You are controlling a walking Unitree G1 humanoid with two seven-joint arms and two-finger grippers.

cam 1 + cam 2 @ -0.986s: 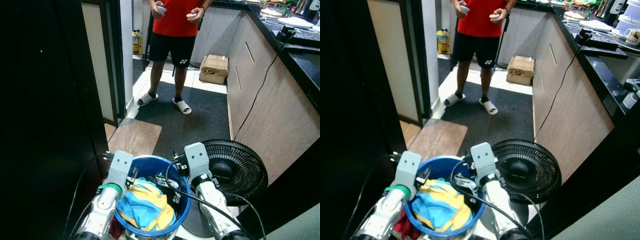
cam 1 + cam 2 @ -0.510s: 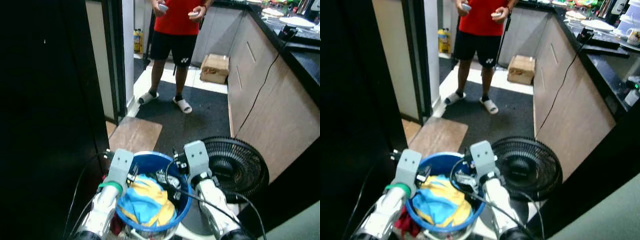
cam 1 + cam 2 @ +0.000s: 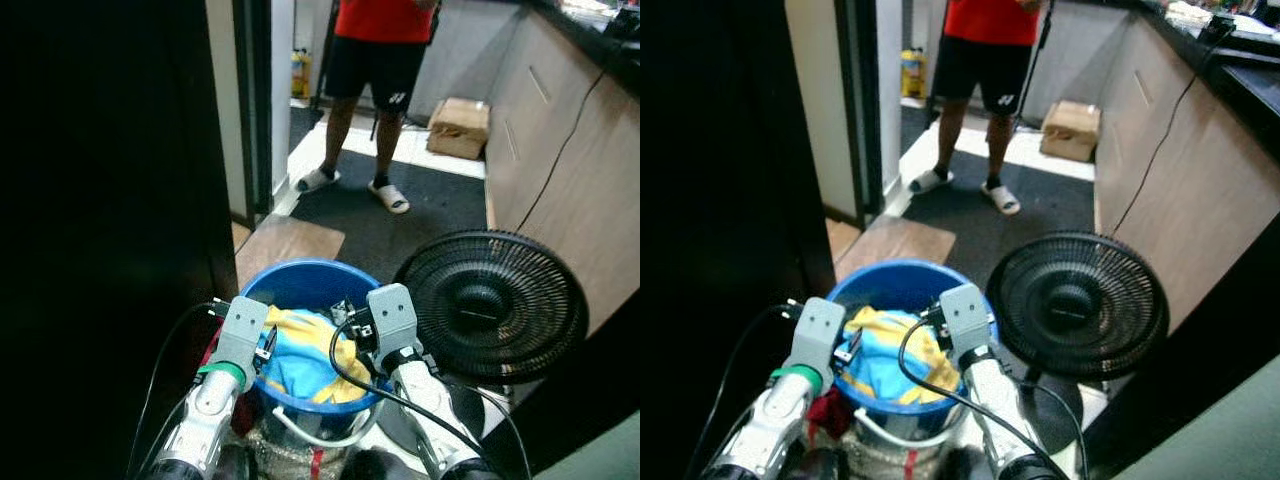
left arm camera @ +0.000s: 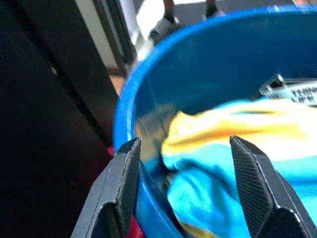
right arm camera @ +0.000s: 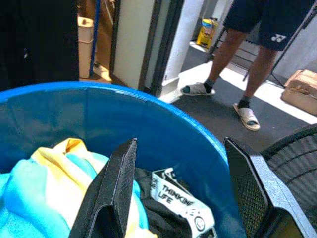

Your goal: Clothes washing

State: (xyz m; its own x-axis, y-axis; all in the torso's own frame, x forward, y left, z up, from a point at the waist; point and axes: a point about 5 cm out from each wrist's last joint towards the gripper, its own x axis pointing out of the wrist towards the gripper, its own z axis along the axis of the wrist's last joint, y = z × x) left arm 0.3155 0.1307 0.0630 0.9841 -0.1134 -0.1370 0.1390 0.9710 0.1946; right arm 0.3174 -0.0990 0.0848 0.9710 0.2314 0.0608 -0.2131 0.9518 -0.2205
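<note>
A blue bucket (image 3: 300, 272) stands low in front of me, holding a yellow and cyan garment (image 3: 305, 350) and a dark piece with a white label (image 5: 176, 196). My left gripper (image 4: 188, 193) is open at the bucket's left rim, one finger outside the wall and one over the clothes. At the right rim, my right gripper (image 5: 181, 198) is open in the same way, straddling the wall. In the left eye view the grippers (image 3: 262, 345) (image 3: 350, 325) sit at the left and right sides of the rim.
A black floor fan (image 3: 490, 305) stands close on the bucket's right. A person (image 3: 375, 60) in red shirt and sandals stands ahead on the dark mat. Nearby are a dark cabinet (image 3: 100, 200) on the left, a counter front (image 3: 590, 180) on the right, a cardboard box (image 3: 458, 127) and the bucket's white handle (image 3: 300, 432).
The whole view has shifted forward and down. The bucket now lies farther out from my arms, and the grippers sit at its left and right sides. The fan looks closer.
</note>
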